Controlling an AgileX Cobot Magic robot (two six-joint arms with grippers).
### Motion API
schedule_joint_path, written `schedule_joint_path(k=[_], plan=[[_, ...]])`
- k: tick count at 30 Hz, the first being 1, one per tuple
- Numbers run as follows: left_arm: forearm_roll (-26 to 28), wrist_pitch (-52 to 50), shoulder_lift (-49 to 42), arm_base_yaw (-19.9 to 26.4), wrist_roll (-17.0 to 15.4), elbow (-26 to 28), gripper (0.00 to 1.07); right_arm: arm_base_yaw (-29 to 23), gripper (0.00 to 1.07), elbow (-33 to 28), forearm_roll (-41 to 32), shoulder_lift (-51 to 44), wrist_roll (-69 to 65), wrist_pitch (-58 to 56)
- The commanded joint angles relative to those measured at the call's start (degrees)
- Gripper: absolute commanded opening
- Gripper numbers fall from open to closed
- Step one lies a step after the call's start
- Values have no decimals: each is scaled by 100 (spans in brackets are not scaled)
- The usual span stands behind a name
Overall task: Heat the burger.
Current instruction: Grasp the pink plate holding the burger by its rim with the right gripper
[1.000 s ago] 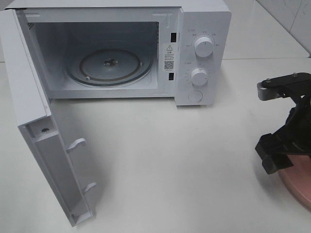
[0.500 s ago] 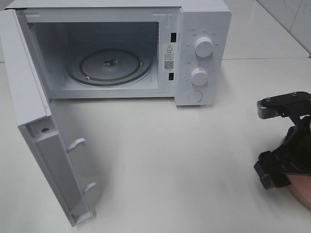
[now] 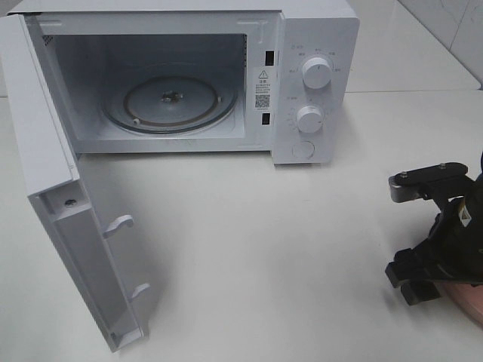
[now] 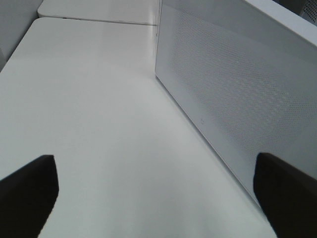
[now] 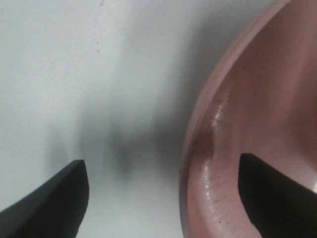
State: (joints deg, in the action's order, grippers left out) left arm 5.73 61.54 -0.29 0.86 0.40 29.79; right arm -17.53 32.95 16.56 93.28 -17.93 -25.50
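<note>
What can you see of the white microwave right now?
The boxy white microwave oven looks like painted metal and plastic and stands upright on the white table. Its hinged door is swung wide open on the left of the high view, showing two white latch hooks. Inside lies a round glass turntable with nothing on it. The right panel carries two round white knobs, one above the other, and a round button below. Nothing but the table touches it.
</note>
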Motion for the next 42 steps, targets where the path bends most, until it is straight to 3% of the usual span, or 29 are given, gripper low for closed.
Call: schedule_joint_path(k=[1, 7, 12, 14, 15, 17, 18, 19, 25, 42], plan=[[6, -34, -29, 23, -40, -17, 100, 17, 77, -23, 201, 132, -160, 97], [6, -34, -29, 23, -40, -17, 100, 17, 74, -23, 252, 304, -309, 201], [6, -34, -29, 23, -40, -17, 100, 17, 61, -23, 481, 516, -642, 229], [6, -34, -29, 23, -40, -17, 100, 17, 49, -23, 665, 516, -854, 229], [6, -34, -29, 23, -40, -17, 100, 17, 49, -23, 665, 516, -854, 229], [6, -34, -29, 23, -40, -17, 100, 17, 33, -23, 796, 516, -1014, 223], [6, -34, -29, 23, -40, -17, 100, 17, 33, -23, 796, 516, -1014, 223], [6, -34, -29, 23, -40, -17, 100, 17, 23, -23, 796, 516, -1014, 223], [6, -34, -29, 23, -40, -17, 100, 17, 3, -23, 791, 516, -1014, 218], [6, -34, -29, 23, -40, -17, 100, 6, 0, -23, 1243, 447, -1667, -29]])
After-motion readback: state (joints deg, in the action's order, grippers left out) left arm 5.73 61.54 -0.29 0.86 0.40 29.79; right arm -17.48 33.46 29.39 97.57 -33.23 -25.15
